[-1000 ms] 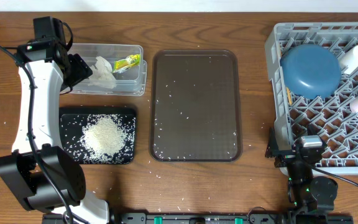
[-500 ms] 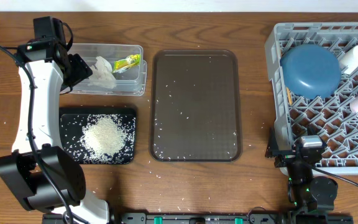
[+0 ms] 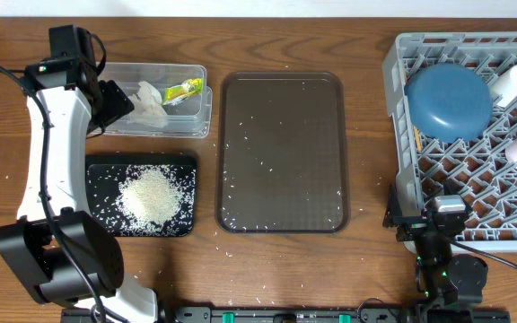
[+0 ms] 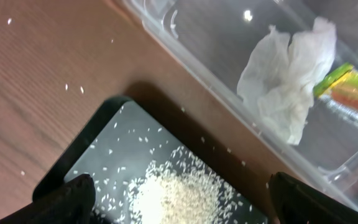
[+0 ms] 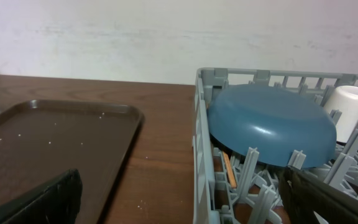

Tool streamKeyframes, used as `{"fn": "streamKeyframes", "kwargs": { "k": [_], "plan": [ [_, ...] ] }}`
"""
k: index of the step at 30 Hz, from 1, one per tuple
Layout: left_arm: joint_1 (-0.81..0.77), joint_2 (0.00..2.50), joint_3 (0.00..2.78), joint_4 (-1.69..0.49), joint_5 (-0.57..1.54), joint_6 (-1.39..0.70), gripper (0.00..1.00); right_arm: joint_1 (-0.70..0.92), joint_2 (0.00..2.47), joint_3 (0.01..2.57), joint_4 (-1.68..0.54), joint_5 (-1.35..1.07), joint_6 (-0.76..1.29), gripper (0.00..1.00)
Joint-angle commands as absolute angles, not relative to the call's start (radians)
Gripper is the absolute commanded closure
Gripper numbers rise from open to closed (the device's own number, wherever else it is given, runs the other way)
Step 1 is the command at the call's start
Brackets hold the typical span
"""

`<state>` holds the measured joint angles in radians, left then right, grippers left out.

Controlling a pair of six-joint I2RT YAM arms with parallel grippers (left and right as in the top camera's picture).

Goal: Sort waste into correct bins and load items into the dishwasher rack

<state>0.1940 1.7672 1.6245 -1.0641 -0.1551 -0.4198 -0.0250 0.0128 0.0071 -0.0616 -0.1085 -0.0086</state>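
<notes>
Your left gripper, fingers apart, hovers at the clear tub's left end; your right gripper, likewise spread, rests by the rack's corner.

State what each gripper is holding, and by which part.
Nothing is held: the left gripper and the right gripper are both open and empty.

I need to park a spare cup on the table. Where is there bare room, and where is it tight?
Free: the wood between the brown serving tray and the dishwasher rack, and the table's near edge below the tray. Tight: the left side, where the left arm, clear tub and black tray crowd together.
</notes>
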Motion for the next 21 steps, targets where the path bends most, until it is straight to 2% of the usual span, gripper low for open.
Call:
{"fn": "streamKeyframes", "kwargs": {
  "k": [1,8,17,21],
  "plan": [
    [0.194,1.744,1.62,-1.087,-0.121,-0.429,0.08,-0.04,0.007,0.006,-0.064,-0.113,-0.016,0.01],
    [0.135,1.692,1.52,-1.143,-0.093,-0.432,0.08,-0.04,0.007,0.006,-0.064,-0.113,-0.016,0.01],
    [0.06,1.472,1.084,-0.769,-0.097,-0.42,0.08,-0.04,0.007,0.006,-0.064,-0.113,-0.016,0.01],
    [0.06,1.354,0.883,-0.668,-0.093,-0.421,0.08,-0.039,0.007,0.006,-0.064,-0.113,-0.016,0.01]
  ]
}}
